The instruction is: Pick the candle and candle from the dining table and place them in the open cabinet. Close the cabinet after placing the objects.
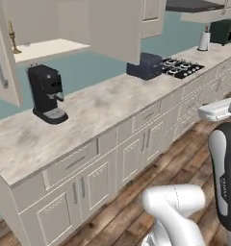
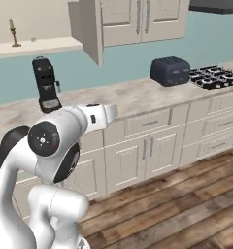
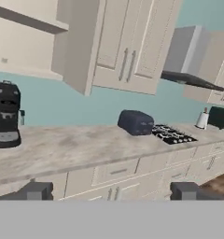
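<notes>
Left base view looks down and forward from behind the arm's left, along the beige grey-veined marble worktop [image 1: 103,110] running to the upper right. Right base view faces the same worktop squarely from behind the arm's right. Hand view sits lower, but still above the worktop's front edge. All three share the black coffee machine [image 1: 46,93], dark blue-grey toaster [image 2: 170,71] and black gas hob [image 3: 172,134].

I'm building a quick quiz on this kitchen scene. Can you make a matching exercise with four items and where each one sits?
Things:
1. candle
2. coffee machine
3. toaster
4. gripper

Places or states:
A. on the counter beside the stovetop
B. open, holding nothing
C. on the shelf of the open cabinet
D. on the counter below the open cabinet

Pairs: 1-C, 2-D, 3-A, 4-B
</notes>
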### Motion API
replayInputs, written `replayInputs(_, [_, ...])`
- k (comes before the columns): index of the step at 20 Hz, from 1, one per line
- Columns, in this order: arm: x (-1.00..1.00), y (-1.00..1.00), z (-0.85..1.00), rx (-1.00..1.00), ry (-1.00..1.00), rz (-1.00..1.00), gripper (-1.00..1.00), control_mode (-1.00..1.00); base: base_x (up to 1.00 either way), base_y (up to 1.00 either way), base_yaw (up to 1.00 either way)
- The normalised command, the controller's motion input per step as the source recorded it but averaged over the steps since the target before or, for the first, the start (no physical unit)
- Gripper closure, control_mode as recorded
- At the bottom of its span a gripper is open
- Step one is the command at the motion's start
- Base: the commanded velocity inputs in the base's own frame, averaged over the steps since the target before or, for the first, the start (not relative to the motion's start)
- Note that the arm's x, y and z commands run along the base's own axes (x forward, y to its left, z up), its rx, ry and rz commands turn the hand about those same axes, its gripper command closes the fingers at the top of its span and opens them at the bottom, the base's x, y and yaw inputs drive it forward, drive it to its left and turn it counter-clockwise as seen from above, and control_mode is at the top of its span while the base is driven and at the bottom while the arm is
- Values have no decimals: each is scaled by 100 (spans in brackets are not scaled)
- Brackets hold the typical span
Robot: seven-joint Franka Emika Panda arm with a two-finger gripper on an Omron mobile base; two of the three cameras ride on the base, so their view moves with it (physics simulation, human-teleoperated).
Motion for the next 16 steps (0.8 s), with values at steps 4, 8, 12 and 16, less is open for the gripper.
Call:
replayInputs(4, [0,0,0,0,0,0,-100,100,-15,-4,-58])
replayInputs(8, [0,0,0,0,0,0,-100,100,-12,-1,-58])
replayInputs(12, [0,0,0,0,0,0,-100,100,-4,0,-57])
replayInputs(16, [0,0,0,0,0,0,-100,100,-1,0,-54])
